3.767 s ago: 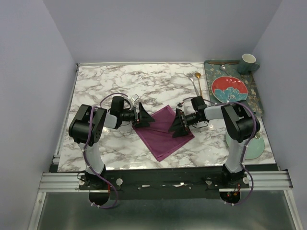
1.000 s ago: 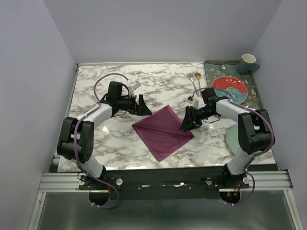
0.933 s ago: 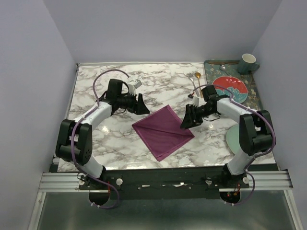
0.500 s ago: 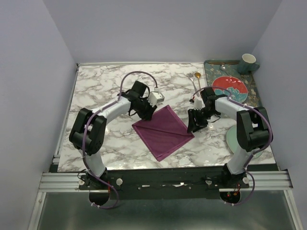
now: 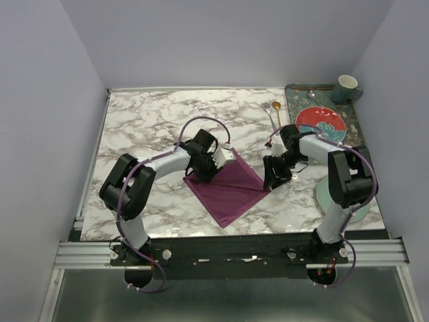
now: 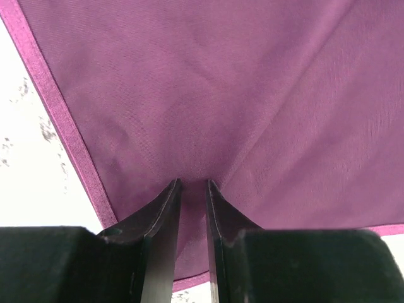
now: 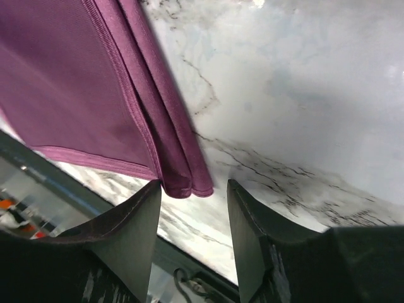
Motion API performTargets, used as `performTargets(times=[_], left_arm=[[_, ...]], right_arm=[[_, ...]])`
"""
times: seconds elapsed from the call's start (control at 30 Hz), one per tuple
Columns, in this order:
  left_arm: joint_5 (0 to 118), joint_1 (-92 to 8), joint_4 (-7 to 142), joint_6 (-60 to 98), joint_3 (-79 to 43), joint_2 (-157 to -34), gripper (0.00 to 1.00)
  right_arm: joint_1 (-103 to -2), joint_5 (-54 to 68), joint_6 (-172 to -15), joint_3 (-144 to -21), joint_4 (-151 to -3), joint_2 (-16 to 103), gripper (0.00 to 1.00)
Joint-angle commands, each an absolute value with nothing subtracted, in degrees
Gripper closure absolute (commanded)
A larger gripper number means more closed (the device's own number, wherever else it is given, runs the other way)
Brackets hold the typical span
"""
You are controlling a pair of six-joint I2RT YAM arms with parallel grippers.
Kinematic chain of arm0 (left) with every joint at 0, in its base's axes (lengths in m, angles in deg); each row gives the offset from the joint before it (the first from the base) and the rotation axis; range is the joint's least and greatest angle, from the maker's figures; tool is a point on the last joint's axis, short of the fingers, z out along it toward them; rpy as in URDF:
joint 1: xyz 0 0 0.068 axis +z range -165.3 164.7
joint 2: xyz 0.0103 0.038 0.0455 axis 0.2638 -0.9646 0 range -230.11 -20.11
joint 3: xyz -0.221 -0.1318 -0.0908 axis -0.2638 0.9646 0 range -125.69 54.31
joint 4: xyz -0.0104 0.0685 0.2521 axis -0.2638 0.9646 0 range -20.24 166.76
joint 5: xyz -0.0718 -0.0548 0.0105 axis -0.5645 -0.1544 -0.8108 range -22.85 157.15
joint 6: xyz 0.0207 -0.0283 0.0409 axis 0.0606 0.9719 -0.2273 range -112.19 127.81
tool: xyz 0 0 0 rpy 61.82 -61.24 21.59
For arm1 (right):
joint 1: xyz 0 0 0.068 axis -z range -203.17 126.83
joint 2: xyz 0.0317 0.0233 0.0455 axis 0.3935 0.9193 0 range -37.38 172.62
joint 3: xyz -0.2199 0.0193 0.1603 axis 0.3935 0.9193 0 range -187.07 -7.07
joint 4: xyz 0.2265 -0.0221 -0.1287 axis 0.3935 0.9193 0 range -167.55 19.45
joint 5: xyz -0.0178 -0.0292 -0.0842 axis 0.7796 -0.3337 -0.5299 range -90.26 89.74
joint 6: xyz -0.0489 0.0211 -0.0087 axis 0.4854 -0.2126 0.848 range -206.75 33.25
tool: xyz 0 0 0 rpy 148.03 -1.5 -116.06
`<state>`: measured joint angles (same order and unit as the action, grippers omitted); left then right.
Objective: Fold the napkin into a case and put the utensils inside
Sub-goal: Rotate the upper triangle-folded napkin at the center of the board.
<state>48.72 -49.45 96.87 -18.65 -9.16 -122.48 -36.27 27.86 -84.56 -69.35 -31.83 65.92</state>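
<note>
The plum-purple napkin (image 5: 231, 191) lies folded on the marble, one corner pointing toward me. My left gripper (image 5: 208, 168) is pressed down on its upper left part. In the left wrist view the left gripper (image 6: 191, 183) is nearly closed, pinching a pucker of napkin (image 6: 221, 95) from which creases fan out. My right gripper (image 5: 272, 177) is at the napkin's right corner. In the right wrist view it (image 7: 192, 184) stands open, its fingers on either side of the napkin's layered corner (image 7: 183, 180). The gold spoon (image 5: 275, 106) lies far back beside the tray, with a thin silver fork (image 5: 271, 119) next to it.
A patterned tray (image 5: 355, 131) sits at the back right with a red plate (image 5: 320, 123) and a teal mug (image 5: 347, 87) on it. A pale green plate (image 5: 326, 196) lies by the right arm's base. The table's front edge runs close below the napkin.
My left arm came down a little onto the napkin and its jaws closed from wide open. My right gripper moved toward the napkin's right corner, still open.
</note>
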Motion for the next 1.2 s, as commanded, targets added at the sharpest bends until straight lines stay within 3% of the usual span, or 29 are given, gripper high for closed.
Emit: performTargets(times=[0.0, 0.5, 0.7, 1.17], left_arm=[[50.02, -50.98, 99.55, -16.98, -4.67, -121.98, 0.70], [50.63, -51.42, 98.85, -16.45, -3.00, -121.19, 0.70], [50.63, -51.51, 98.59, -16.10, -3.44, -121.98, 0.70], [50.19, -51.51, 98.41, -16.09, -3.35, -122.51, 0.70]], right_arm=[[-36.00, 34.36, -84.99, -69.56, -30.00, 70.80, 0.46], [-33.90, 41.04, -86.49, -70.70, -30.00, 73.36, 0.55], [-32.05, 54.22, -86.49, -70.79, -29.73, 74.15, 0.36], [-32.05, 70.12, -88.25, -71.06, -31.85, 81.71, 0.32]])
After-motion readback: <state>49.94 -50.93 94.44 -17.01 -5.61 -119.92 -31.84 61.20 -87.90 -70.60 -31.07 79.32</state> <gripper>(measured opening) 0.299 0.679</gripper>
